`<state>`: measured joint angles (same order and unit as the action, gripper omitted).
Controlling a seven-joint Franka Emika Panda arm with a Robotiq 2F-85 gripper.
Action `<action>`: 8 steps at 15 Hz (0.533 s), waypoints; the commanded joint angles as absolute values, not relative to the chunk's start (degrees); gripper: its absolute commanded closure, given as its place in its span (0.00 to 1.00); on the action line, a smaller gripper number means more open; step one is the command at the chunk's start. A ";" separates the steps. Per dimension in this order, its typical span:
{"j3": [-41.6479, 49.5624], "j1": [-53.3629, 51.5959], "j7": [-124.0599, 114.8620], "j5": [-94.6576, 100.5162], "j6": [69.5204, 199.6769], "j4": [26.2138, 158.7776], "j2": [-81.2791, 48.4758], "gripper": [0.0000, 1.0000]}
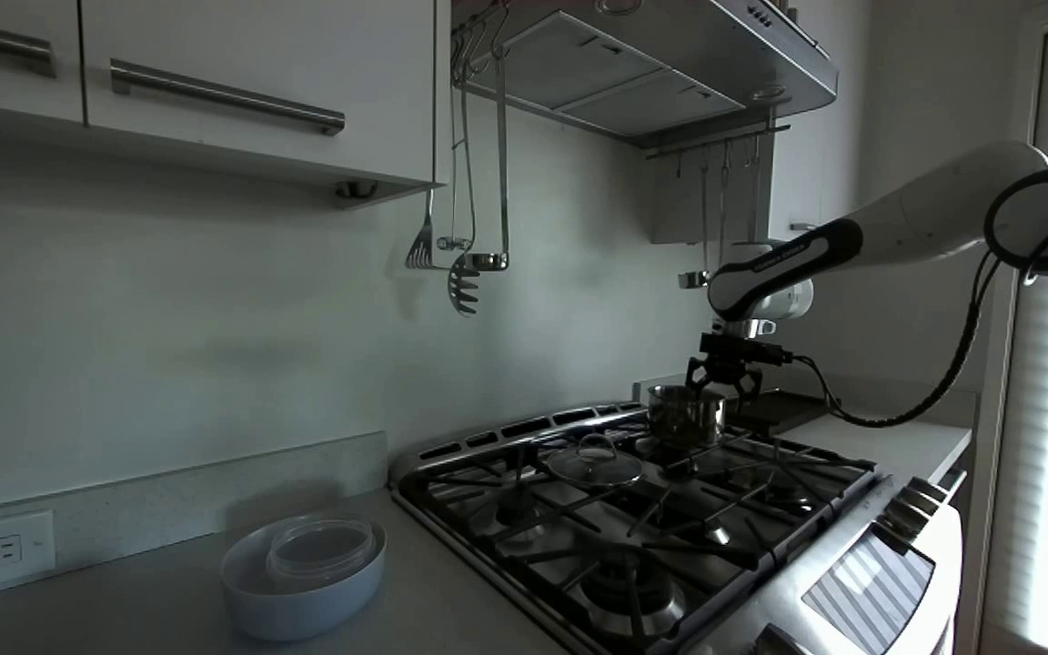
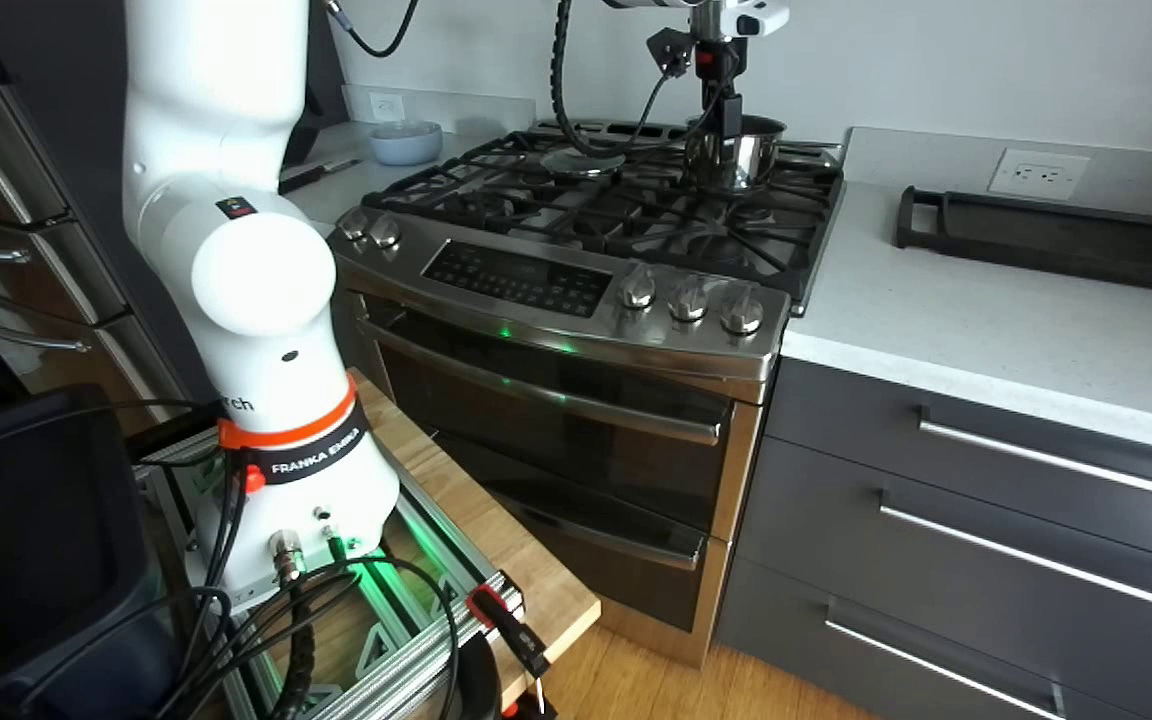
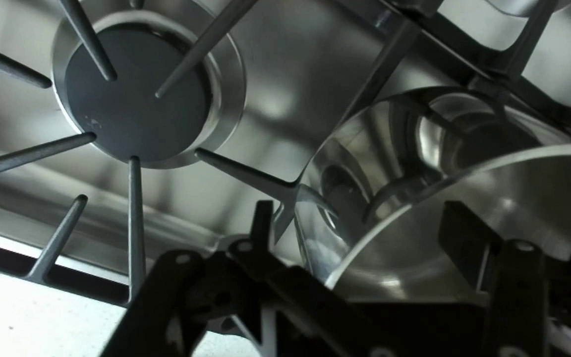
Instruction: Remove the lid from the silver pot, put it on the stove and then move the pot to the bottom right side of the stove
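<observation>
A spread hand (image 3: 360, 213) straddles the rim of the silver pot (image 2: 744, 162) far right on the stove (image 2: 526, 318), the lid (image 1: 595, 466) lying left, the apparent grasping step next needing a firm pinch.

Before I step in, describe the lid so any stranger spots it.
Find the steel stove. On its black grates, toward the back near the silver pot, lies the lid. Unlike the deep, open pot, it's a shallow disc with an arched handle.

The rim of the silver pot (image 3: 394, 214) runs between the gripper's (image 3: 360, 208) 2 parted fingers. The lid (image 1: 595, 464) and a drooping cable (image 1: 888, 424) hinder low travel; above the burner (image 3: 139, 94) beside the pot, room lies open.
</observation>
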<state>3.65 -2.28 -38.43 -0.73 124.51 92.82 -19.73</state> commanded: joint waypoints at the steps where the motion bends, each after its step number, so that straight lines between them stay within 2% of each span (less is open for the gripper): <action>1: 4.04 -1.90 -39.98 -2.58 125.38 92.15 -20.78 0.47; 8: 4.87 -1.42 -41.82 -2.21 125.88 92.55 -20.49 0.99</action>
